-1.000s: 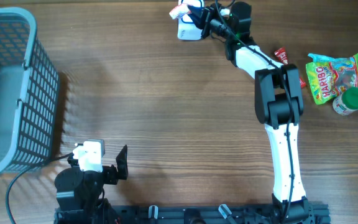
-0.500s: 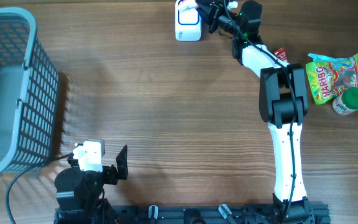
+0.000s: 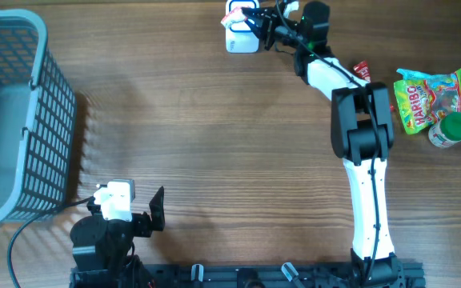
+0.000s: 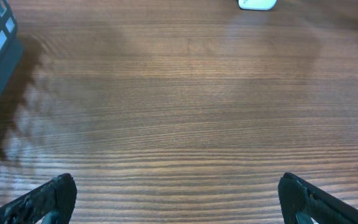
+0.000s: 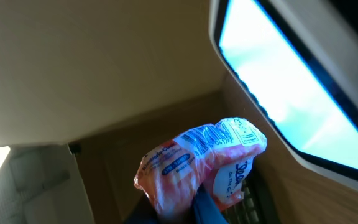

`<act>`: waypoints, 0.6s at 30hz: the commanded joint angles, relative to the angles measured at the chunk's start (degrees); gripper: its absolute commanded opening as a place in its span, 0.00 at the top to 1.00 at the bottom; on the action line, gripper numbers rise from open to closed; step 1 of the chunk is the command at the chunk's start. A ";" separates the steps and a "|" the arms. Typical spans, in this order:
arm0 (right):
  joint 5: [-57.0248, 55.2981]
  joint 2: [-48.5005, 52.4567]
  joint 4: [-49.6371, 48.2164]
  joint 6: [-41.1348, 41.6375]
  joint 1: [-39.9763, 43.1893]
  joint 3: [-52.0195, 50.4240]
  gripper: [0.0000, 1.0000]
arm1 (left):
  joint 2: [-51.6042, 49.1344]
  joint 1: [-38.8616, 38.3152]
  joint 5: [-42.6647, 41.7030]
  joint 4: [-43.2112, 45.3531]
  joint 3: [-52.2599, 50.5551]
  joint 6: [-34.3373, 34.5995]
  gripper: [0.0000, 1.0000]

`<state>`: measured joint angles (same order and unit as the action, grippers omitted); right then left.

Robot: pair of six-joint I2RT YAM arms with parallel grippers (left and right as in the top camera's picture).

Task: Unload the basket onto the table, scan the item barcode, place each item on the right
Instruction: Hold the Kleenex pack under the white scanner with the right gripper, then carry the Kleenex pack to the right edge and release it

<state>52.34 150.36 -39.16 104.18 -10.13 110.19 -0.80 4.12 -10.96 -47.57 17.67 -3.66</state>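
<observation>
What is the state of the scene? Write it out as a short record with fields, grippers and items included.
right gripper: shut on the pink packet, arm stretched to the far edge of the table
pink packet: held up right by the white scanner
left gripper: open, empty, at the near edge
basket: grey plastic mesh, left side
other items: Haribo bag and green-capped bottle, together on the right
</observation>
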 commanded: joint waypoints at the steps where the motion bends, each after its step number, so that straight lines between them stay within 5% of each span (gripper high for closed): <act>1: 4.98 -8.52 -0.37 -6.80 2.89 1.18 0.95 | 0.52 -0.26 0.09 0.11 -0.37 -0.61 0.00; 7: 3.13 -16.90 16.57 -21.16 7.98 1.18 0.95 | 0.52 -0.26 0.09 0.11 -0.37 -0.63 0.00; 12: -25.11 -26.25 55.21 -45.40 12.61 1.18 0.95 | 0.52 -0.26 0.11 0.11 -0.37 -0.63 0.00; 18: -58.95 -28.81 74.27 -50.16 16.33 1.11 0.95 | 0.52 -0.26 0.09 0.11 -0.37 -0.63 0.00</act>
<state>20.69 122.43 29.80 62.33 4.73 111.44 -0.78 4.12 -10.96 -47.57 17.65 -3.79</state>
